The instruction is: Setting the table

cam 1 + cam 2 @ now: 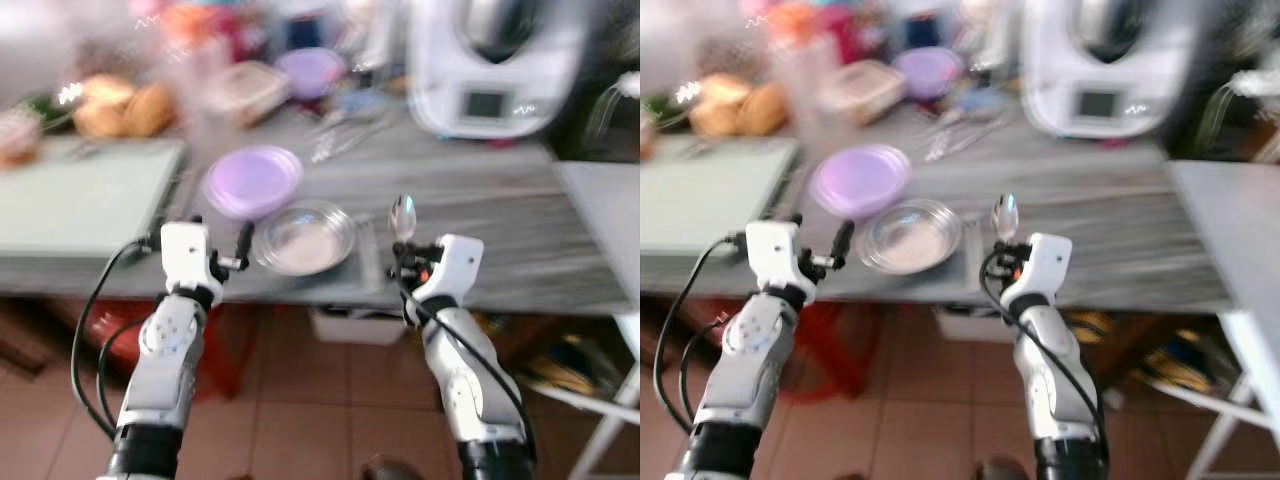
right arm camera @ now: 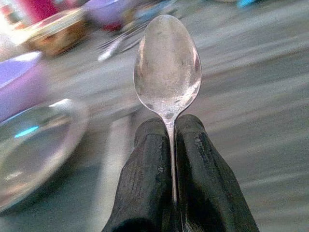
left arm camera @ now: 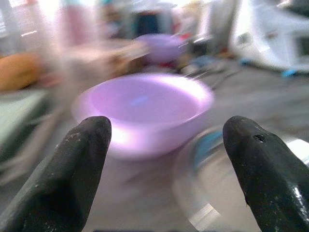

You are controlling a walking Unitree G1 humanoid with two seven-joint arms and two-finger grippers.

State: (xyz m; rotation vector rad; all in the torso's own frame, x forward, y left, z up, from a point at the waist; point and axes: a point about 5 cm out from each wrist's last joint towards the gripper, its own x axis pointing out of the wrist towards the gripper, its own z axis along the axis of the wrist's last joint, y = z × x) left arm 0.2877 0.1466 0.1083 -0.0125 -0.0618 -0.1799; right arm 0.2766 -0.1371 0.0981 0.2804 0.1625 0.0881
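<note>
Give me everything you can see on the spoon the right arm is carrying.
The spoon is shiny silver metal with an oval bowl, faintly smudged. It stands upright, bowl up, its thin neck pinched between the shut jaws of the right gripper; the rest of the handle is hidden between them. It is held in the air at the near edge of the grey counter, right of the shiny metal bowl, touching nothing but the jaws.

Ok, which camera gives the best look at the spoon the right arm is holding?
The right wrist view: the spoon stands sharp and large, its bowl up and its handle pinched between the shut jaws of the right gripper. In the two head views it is a small, blurred shape above that gripper, near the metal bowl on the counter.
</note>
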